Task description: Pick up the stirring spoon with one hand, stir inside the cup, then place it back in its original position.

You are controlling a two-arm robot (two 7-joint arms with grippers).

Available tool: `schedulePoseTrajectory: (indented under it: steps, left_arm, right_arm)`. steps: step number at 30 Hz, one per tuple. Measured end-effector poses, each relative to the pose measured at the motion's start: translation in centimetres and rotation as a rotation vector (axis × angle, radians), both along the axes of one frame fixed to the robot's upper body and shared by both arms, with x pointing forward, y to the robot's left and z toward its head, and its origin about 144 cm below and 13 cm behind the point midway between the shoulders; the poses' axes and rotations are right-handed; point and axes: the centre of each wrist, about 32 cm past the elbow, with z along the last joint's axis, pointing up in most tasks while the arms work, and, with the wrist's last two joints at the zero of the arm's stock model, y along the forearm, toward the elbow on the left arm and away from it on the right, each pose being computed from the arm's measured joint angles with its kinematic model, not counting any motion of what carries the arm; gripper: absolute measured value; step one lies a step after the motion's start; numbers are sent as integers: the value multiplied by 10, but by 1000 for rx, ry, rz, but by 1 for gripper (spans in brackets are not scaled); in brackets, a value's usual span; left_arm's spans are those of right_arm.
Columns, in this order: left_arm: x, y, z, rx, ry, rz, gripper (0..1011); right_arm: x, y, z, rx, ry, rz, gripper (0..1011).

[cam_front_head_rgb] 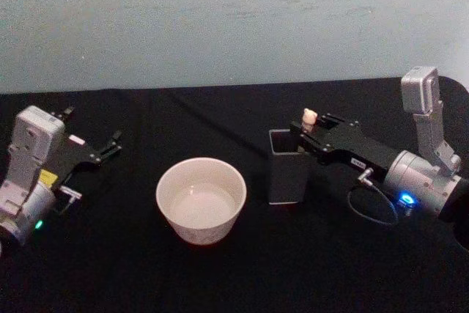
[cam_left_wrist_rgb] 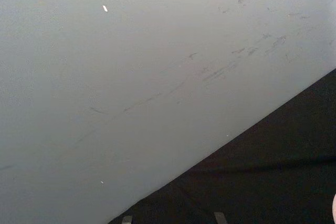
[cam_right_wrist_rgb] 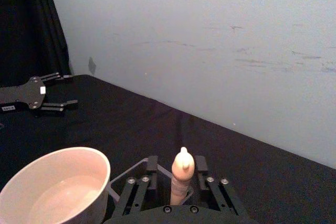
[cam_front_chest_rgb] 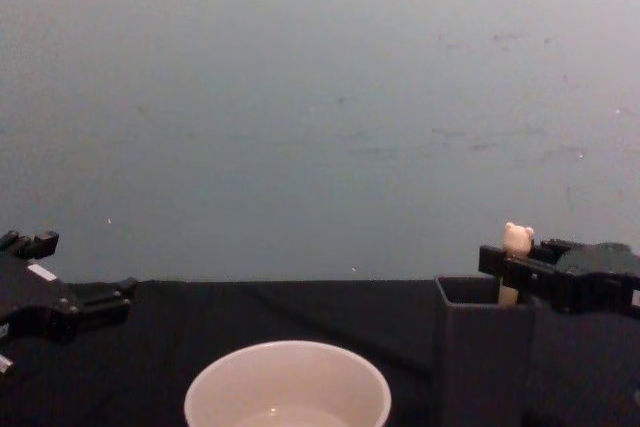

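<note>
Two end effectors over a black bench. Left end effector sits at the far left, spread, holding nothing. Right end effector is level with the spoon, which stands upright in the dark grey holder, bear head on top, long axis vertical. The handle sits at the bottom centre of the right wrist view. Only bracketing it, not yet pinching it. Cup rests just left of the holder, between the arms. Judgement: right arm is far nearer; the lift should go straight up, then cross left to the cup.
</note>
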Motion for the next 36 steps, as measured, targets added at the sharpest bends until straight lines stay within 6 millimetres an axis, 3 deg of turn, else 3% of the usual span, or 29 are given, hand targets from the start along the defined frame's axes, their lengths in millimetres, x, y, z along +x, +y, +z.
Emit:
schedulePoseTrajectory:
  steps: [6, 10, 23, 36]
  left_arm:
    - [0, 0, 0, 0, 0, 0, 1001]
    - [0, 0, 0, 0, 0, 0, 1001]
    - [0, 0, 0, 0, 0, 0, 1001]
    - [0, 0, 0, 0, 0, 0, 1001]
  right_arm:
    - [0, 0, 0, 1, 0, 0, 256]
    - [0, 0, 0, 1, 0, 0, 188]
    - [-2, 4, 6, 29, -13, 16, 188]
    - [-5, 3, 44, 114, -126, 46, 188]
